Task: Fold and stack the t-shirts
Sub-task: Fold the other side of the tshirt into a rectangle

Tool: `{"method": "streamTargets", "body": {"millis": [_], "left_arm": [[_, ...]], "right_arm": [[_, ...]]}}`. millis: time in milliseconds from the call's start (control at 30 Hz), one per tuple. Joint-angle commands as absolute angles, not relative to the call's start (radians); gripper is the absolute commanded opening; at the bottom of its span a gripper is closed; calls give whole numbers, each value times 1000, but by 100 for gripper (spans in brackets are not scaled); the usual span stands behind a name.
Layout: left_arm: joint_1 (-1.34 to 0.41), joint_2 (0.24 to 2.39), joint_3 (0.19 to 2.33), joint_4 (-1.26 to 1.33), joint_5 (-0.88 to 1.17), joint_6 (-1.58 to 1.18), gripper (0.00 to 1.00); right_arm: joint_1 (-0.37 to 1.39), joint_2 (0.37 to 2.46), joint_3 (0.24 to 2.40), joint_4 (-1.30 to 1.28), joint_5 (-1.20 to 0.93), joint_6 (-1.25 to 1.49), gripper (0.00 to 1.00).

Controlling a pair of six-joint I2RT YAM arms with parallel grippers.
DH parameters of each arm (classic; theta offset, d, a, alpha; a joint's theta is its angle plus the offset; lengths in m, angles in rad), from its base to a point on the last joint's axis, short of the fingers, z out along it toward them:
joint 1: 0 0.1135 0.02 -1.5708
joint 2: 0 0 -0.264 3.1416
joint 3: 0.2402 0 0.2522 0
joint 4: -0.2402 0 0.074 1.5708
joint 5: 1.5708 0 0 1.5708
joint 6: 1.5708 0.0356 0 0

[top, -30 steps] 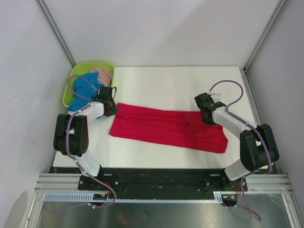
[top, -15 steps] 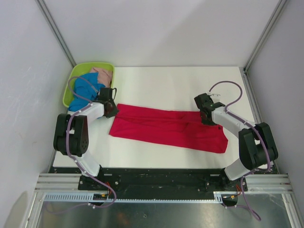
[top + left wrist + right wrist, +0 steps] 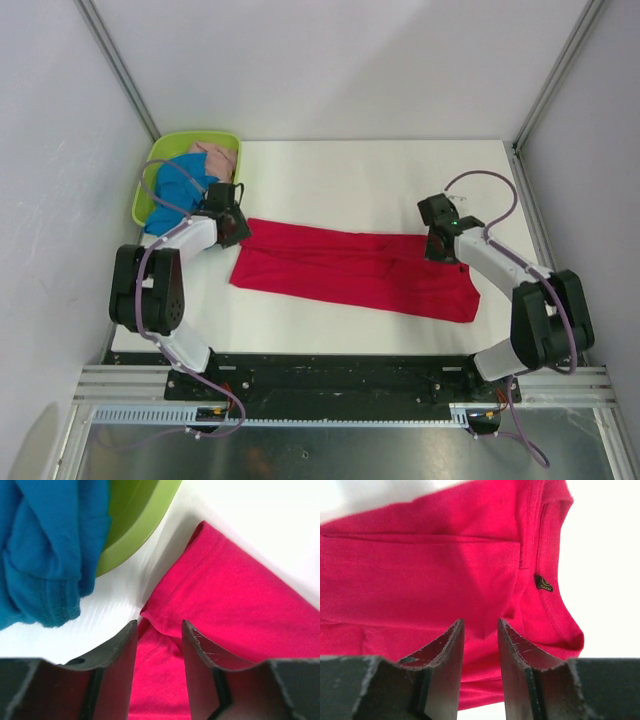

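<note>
The red t-shirt (image 3: 350, 268) lies folded into a long band across the table's middle. It fills about half of the left wrist view (image 3: 235, 605) and most of the right wrist view (image 3: 430, 580). My left gripper (image 3: 232, 226) is open over the shirt's far left corner, its jaws either side of the cloth. My right gripper (image 3: 440, 245) is open over the shirt's far right end, near the collar label (image 3: 543, 583). The blue t-shirt (image 3: 178, 190) and the pale pink one (image 3: 214, 158) lie bunched in the basket. The blue one hangs over its rim (image 3: 45, 555).
The lime-green basket (image 3: 160, 155) stands at the table's far left corner, close to my left gripper; its rim also shows in the left wrist view (image 3: 135, 530). White walls and metal frame posts enclose the table.
My right gripper has shifted slightly to the right and nearer along the shirt's far edge. My left gripper has barely moved. The shirt lies as before.
</note>
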State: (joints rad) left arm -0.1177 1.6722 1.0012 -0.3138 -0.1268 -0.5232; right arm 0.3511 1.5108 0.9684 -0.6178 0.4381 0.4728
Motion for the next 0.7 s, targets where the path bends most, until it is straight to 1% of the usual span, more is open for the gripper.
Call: {"method": "streamTargets", "body": {"millis": [0, 133, 400, 667], "left_arm": [[-123, 1587, 1061, -324, -129, -504, 46], [-123, 1567, 1090, -331, -110, -498, 47], [-135, 1583, 1118, -332, 0, -479, 46], [-163, 1615, 1110, -330, 55, -484, 46]], "right_arm": [[303, 1372, 992, -605, 338, 444, 37], [276, 1363, 1004, -543, 262, 432, 37], [254, 1584, 1099, -369, 101, 436, 36], [324, 1772, 1205, -339, 134, 446, 38]]}}
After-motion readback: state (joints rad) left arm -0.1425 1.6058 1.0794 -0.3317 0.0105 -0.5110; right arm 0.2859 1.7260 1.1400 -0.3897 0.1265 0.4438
